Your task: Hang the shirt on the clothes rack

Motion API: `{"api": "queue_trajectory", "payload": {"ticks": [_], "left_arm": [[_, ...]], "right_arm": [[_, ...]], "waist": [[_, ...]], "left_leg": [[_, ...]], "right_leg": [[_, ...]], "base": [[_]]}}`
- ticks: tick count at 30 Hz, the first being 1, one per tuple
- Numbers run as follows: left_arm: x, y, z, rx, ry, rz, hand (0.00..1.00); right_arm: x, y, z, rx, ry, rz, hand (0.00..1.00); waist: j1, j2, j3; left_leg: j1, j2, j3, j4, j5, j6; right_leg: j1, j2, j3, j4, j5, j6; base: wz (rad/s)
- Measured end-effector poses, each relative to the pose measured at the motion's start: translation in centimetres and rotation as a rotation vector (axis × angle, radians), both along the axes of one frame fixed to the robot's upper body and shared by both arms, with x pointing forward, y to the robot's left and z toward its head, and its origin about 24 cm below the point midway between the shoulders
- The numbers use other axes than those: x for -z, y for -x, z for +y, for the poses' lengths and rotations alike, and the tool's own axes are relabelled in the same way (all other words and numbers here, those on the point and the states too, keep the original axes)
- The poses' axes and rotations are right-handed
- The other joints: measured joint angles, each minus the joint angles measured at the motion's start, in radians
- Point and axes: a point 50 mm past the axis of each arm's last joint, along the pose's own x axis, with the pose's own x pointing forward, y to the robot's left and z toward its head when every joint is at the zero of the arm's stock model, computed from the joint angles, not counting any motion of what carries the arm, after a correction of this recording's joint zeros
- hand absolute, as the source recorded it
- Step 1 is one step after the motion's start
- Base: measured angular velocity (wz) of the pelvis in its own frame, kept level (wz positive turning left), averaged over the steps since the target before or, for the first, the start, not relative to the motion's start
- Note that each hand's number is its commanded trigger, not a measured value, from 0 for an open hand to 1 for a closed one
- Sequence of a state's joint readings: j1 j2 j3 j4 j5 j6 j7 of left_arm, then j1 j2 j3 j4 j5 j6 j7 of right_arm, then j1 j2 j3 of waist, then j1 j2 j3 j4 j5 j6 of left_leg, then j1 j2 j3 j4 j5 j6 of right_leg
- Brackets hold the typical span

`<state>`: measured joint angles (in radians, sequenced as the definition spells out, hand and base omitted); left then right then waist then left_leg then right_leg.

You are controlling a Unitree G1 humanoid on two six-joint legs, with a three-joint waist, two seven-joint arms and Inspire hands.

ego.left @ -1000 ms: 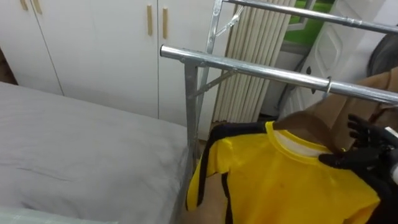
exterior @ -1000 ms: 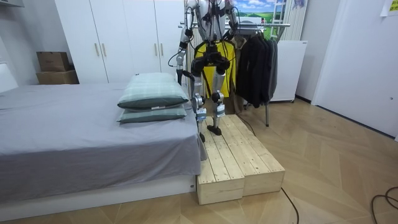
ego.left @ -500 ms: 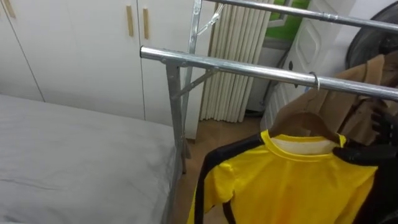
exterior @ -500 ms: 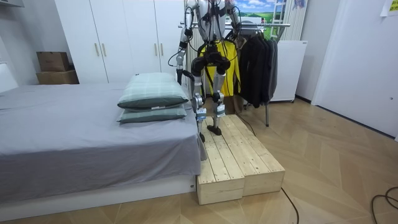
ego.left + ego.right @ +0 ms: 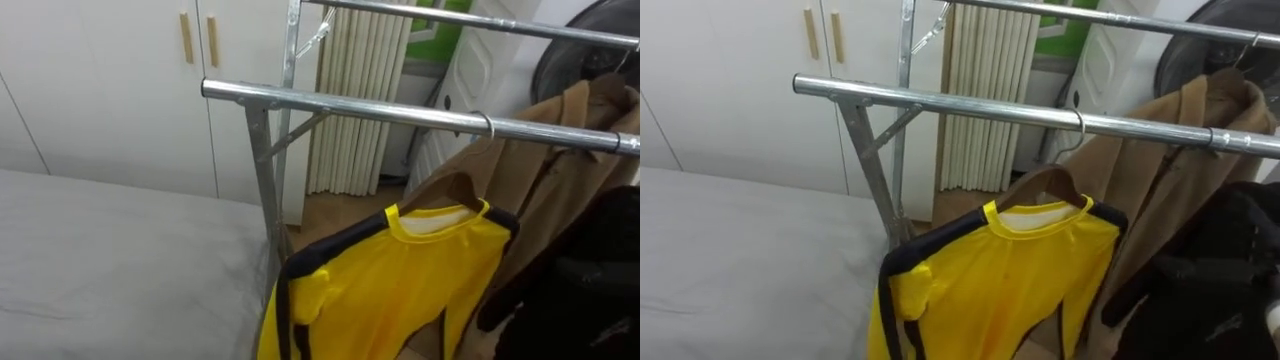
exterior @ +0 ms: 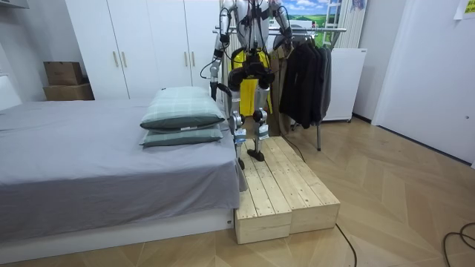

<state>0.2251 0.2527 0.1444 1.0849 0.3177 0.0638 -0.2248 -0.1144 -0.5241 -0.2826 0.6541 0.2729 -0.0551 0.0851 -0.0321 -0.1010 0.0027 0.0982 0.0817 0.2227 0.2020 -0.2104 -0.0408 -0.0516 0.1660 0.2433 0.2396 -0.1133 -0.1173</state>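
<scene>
I'm watching yellow shirt (image 5: 400, 285) hanging by its hanger (image 5: 447, 190) on rail (image 5: 350, 105), just left of my right hand (image 5: 1210, 270), can't tell its grip

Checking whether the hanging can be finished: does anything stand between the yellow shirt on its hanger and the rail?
Nothing visible does. The hanger's hook already sits over the rail, and the shirt hangs below it. A tan coat hangs on the rail behind, to the right, not in the way.
</scene>
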Motion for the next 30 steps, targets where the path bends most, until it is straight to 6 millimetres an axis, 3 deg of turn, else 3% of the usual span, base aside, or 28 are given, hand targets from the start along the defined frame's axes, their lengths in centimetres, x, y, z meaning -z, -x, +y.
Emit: {"api": "queue_trajectory", "payload": {"ticks": [4, 12, 17, 26, 30], "left_arm": [[0.1, 0.3, -0.4, -0.007, 0.011, 0.006, 0.00], [0.2, 0.8, -0.4, -0.034, 0.018, 0.008, 0.00], [0.2, 0.8, -0.4, -0.035, 0.015, 0.006, 0.00], [0.5, 1.0, -1.3, -0.025, 0.006, -0.017, 0.00], [0.6, 1.1, -1.5, -0.026, 0.003, -0.027, 0.00]], "right_arm": [[2.2, 2.2, 0.2, 0.037, -0.041, 0.056, 0.00], [5.3, 5.1, 1.5, 0.004, -0.132, 0.152, 0.00], [8.3, 7.0, 3.8, -0.019, -0.243, 0.222, 0.00], [13.6, 11.9, 7.6, -0.040, -0.369, 0.455, 0.00], [14.8, 13.6, 9.2, -0.060, -0.409, 0.505, 0.00]], "waist": [[-0.019, 0.013, 0.0020], [-0.046, 0.015, 0.0032], [-0.045, 0.017, 0.0042], [-0.040, 0.050, 0.0022], [-0.042, 0.055, 0.0039]], "left_leg": [[0.002, 0.000, 0.015, -0.001, 0.000, 0.000], [0.001, 0.000, 0.016, -0.004, 0.000, 0.000], [0.001, 0.001, 0.020, -0.004, -0.001, 0.000], [0.014, 0.002, 0.027, -0.016, -0.001, -0.001], [0.014, 0.002, 0.027, -0.016, -0.001, -0.001]], "right_leg": [[-0.002, 0.002, 0.013, 0.003, -0.005, 0.010], [-0.001, 0.007, 0.034, -0.003, 0.000, 0.013], [-0.008, 0.005, 0.022, -0.001, 0.005, 0.009], [-0.002, 0.013, 0.044, 0.003, 0.001, 0.017], [-0.003, 0.016, 0.053, 0.003, 0.004, 0.022]], "base": [[-0.07], [-0.01], [-0.05], [-0.02], [-0.08]]}}
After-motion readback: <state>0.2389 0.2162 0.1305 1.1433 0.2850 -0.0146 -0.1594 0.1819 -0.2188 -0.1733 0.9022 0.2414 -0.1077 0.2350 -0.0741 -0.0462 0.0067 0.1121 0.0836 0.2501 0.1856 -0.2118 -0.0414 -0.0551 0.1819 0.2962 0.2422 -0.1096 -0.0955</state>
